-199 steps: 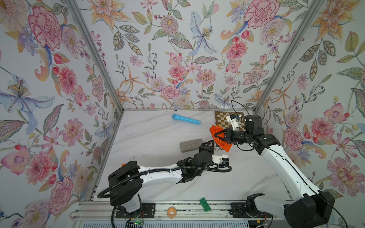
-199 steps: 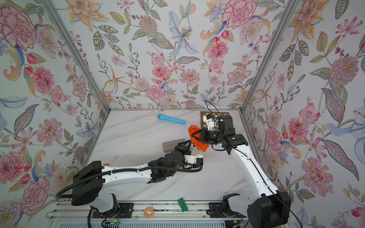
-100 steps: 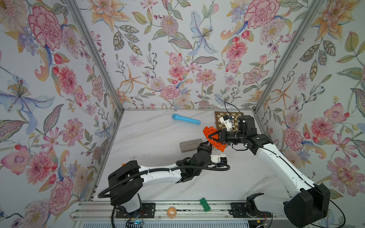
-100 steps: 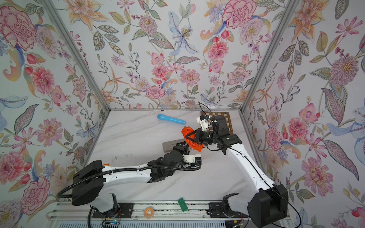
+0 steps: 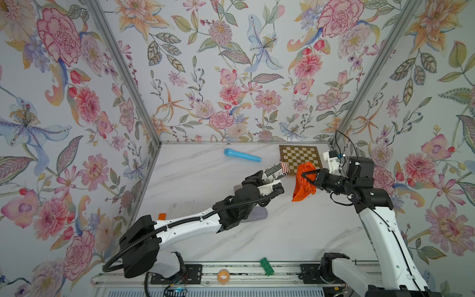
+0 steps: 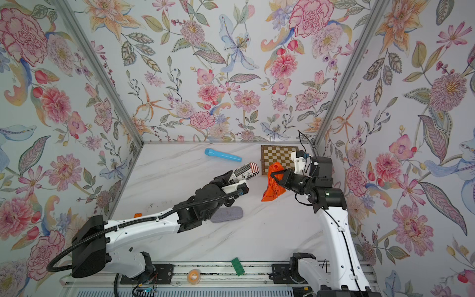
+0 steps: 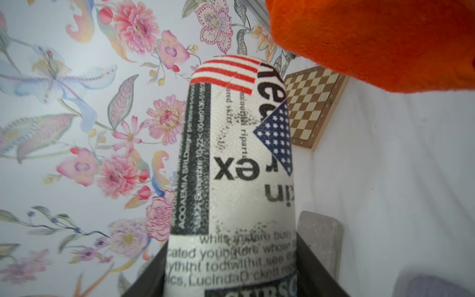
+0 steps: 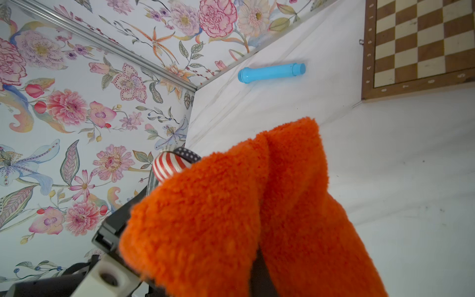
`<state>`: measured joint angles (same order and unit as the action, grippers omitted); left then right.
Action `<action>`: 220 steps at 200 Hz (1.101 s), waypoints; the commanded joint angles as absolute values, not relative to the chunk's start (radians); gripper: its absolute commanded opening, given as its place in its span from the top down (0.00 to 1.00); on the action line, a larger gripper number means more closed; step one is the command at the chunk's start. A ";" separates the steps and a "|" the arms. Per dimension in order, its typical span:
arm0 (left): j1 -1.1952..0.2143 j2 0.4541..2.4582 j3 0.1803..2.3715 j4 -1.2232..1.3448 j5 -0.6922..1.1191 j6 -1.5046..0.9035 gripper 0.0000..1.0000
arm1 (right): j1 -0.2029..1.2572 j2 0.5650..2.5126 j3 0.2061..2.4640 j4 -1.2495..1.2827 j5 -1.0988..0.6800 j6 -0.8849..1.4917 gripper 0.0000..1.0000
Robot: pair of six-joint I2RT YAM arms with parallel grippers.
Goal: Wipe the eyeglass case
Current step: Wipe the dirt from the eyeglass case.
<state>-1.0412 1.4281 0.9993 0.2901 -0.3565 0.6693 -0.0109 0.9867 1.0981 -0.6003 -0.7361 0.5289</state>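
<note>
The eyeglass case (image 5: 276, 171) is a rounded, long tube with white covering that is printed like a newspaper, with black letters and lines of small text. Its free end carries red and white stripes, and beside them is a blue field with white stars (image 7: 276, 138). The left hand (image 5: 266, 181) is closed around its lower part and holds it above the bench (image 5: 205, 180), tilted, with the striped end pointing to the chessboard (image 5: 299, 156). The right hand (image 5: 308, 177) is closed on a fluffy orange cloth (image 5: 302, 190), which hangs down just beside the striped end. In both top views a small gap shows between cloth and case. A light blue tube (image 5: 241, 155) lies on the bench near the back wall, well apart from the case.
</note>
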 commanded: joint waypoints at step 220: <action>-0.871 1.487 1.207 0.063 0.626 -0.161 0.68 | 0.439 1.107 1.076 -0.186 -0.555 0.628 1.00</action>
